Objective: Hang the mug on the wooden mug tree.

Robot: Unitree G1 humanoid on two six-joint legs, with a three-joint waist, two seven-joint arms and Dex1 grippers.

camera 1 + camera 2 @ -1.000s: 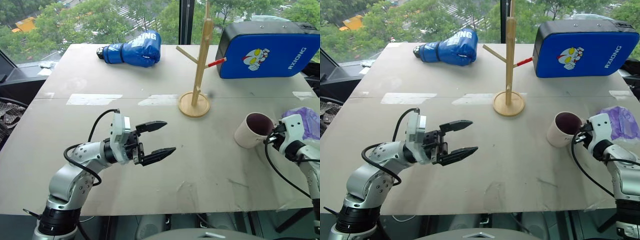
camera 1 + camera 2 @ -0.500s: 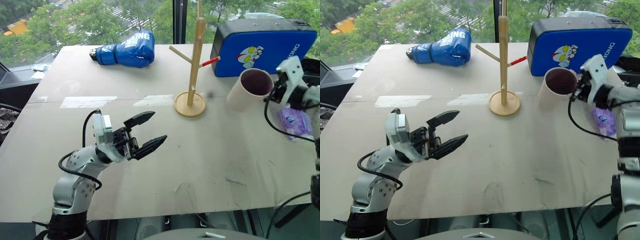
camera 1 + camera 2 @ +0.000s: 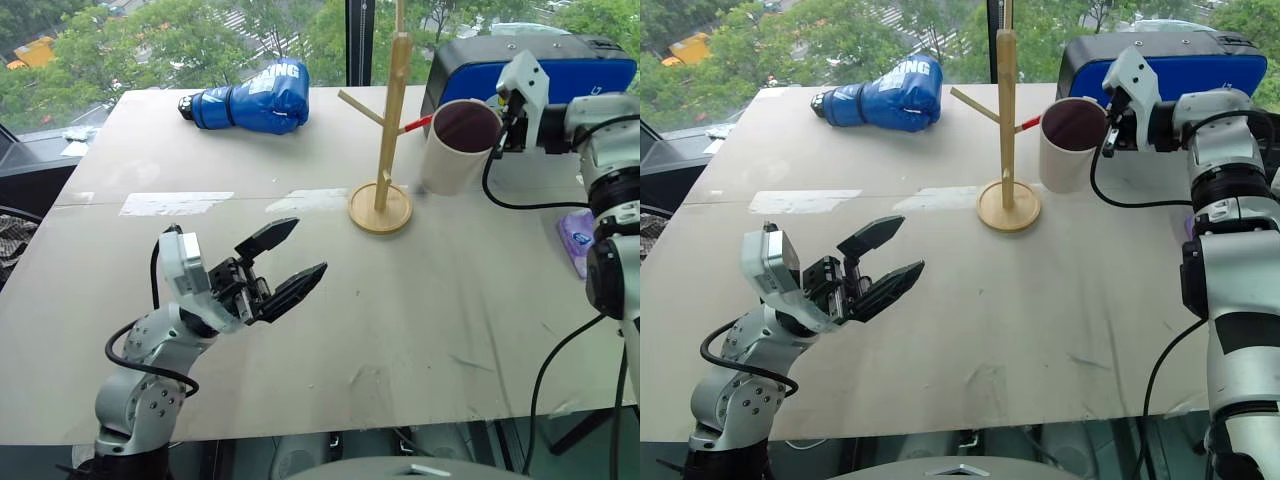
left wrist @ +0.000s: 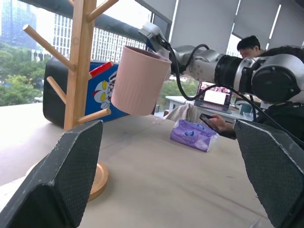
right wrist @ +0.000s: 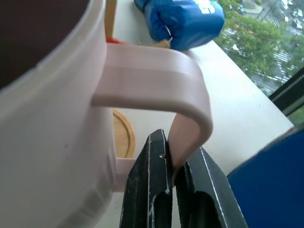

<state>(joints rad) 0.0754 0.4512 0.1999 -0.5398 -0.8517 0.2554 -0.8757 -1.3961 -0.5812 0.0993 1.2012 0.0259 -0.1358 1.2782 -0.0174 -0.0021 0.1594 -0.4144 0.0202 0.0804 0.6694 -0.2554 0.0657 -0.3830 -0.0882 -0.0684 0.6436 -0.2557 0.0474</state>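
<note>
mug [image 3: 458,145]: held in the air just to the right of the wooden mug tree, clear of the surface; its long axis runs close to upright, leaning a little, with the dark maroon mouth turned up and toward the robot; the handle sticks out on the side away from the tree, toward the right arm.
wooden mug tree [image 3: 391,130]: stands upright on its round disc base near the far middle of the surface [image 3: 400,300]; one plain peg angles up to the left, and a red-tipped peg [image 3: 418,125] angles out to the right, its tip just beside the mug's wall.
right pincer [image 5: 172,164]: its two black fingers are pressed together on the mug's handle, pinching the thin pink strap near its lower bend.
right arm: raised and stretched forward from the right edge, forearm roughly level, wrist turned inward so the pincer points left toward the tree.
left pincer [image 3: 284,260]: fingers spread apart with nothing between them, hovering above the near left part of the surface.
left arm: bent at the elbow, low and close to the body, the pincer aimed forward, rightward and slightly upward toward the tree.
blue boxing glove [image 3: 250,98]: lies at the far left of the surface.
blue pad [image 3: 545,60]: stands behind the mug at the far right.
purple tissue pack [image 3: 577,240]: lies by the right edge.
person [image 4: 249,47]: seated in the background beyond the right arm.
</note>
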